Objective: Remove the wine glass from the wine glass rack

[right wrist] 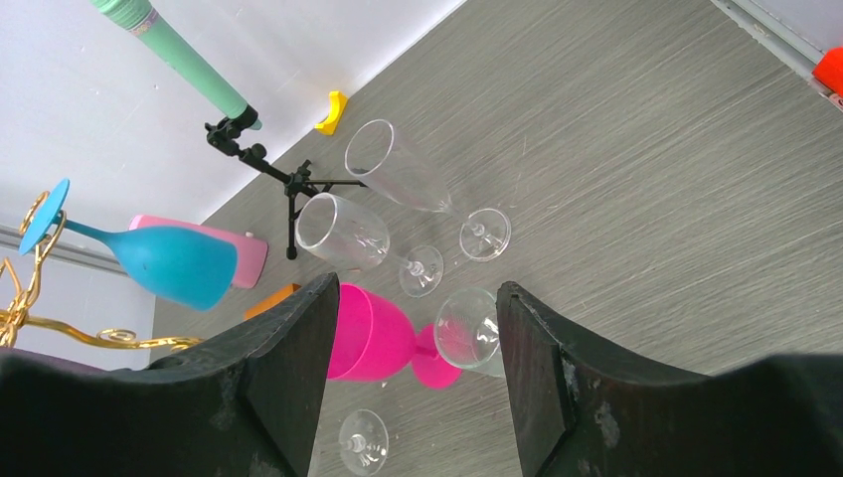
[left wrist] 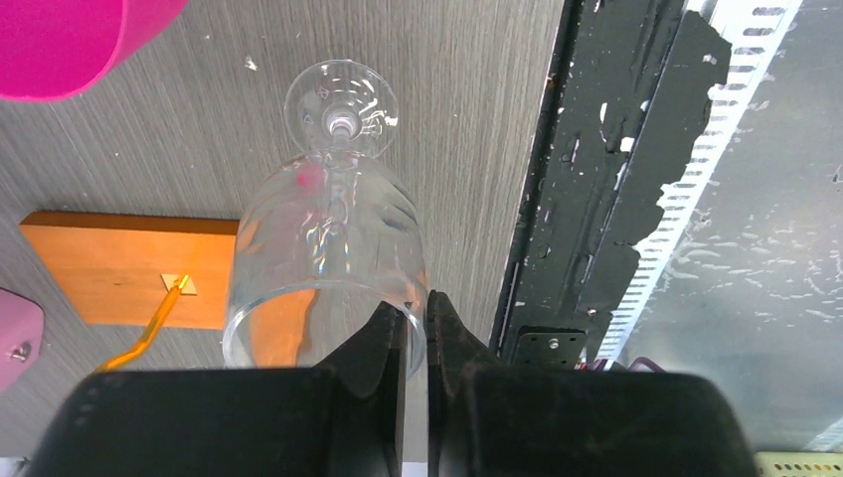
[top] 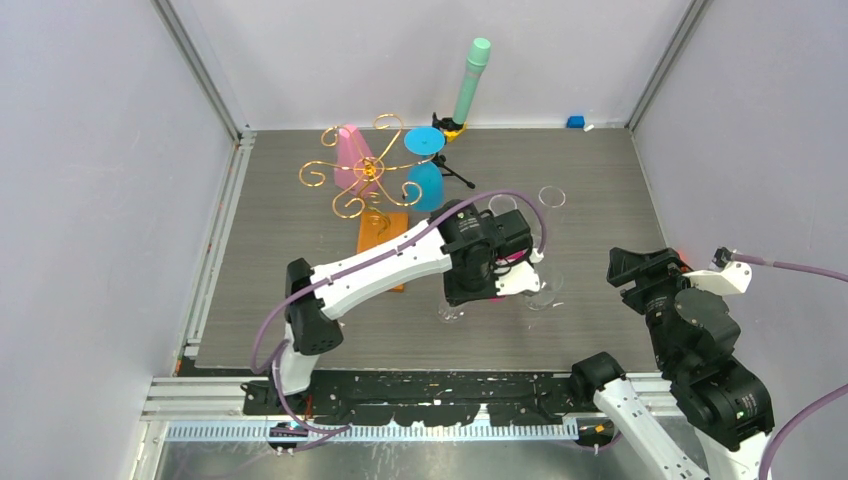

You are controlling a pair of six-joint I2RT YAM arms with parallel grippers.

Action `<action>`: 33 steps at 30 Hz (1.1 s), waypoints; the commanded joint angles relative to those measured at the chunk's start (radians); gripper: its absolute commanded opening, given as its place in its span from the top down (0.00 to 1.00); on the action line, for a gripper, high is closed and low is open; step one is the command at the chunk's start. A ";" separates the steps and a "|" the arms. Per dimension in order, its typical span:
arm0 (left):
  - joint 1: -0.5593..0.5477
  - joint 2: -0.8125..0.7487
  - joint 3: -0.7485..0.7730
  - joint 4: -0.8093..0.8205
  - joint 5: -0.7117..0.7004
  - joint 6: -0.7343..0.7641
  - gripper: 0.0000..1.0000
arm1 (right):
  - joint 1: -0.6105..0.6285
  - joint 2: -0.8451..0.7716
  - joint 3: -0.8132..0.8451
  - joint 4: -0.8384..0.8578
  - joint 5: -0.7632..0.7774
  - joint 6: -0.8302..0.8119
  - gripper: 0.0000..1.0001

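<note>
1. The clear wine glass was off the wine glass rack, to the right of the rack's orange-brown base and on the side nearer the arm bases.
2. Its rim pointed up at the left wrist camera and its round foot pointed down toward the table. Whether the foot touched the table could not be told.
3. The left gripper had its fingers pinched together on the rim of that glass, one inside the bowl and one outside.
4. A blue glass hung upside down from the right side of the rack's gold wire. A pale pink box-like object was at the rack's far-left side.
5. A magenta glass stood on the table right of the rack base, near the held glass.
6. Two clear flutes stood upright farther right of the rack, just beside each other.
7. A black tripod with a mint-green cylinder stood behind the rack to its right, near the back wall.
8. The right gripper was well to the right of the rack, with its fingers spread wide and nothing between them.
</note>
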 commanded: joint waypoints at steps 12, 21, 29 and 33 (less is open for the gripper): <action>0.052 0.067 0.061 0.008 0.038 0.076 0.97 | 0.004 0.001 -0.003 0.030 -0.001 0.015 0.35; 0.076 0.044 0.043 0.029 0.031 0.077 0.63 | 0.004 0.017 -0.001 0.039 -0.008 0.018 0.35; 0.091 -0.078 0.009 0.066 0.003 0.130 0.29 | 0.004 0.017 0.008 0.042 -0.019 0.019 0.35; 0.094 -0.185 -0.016 0.138 0.034 0.166 0.08 | 0.004 0.022 0.010 0.052 -0.024 0.027 0.36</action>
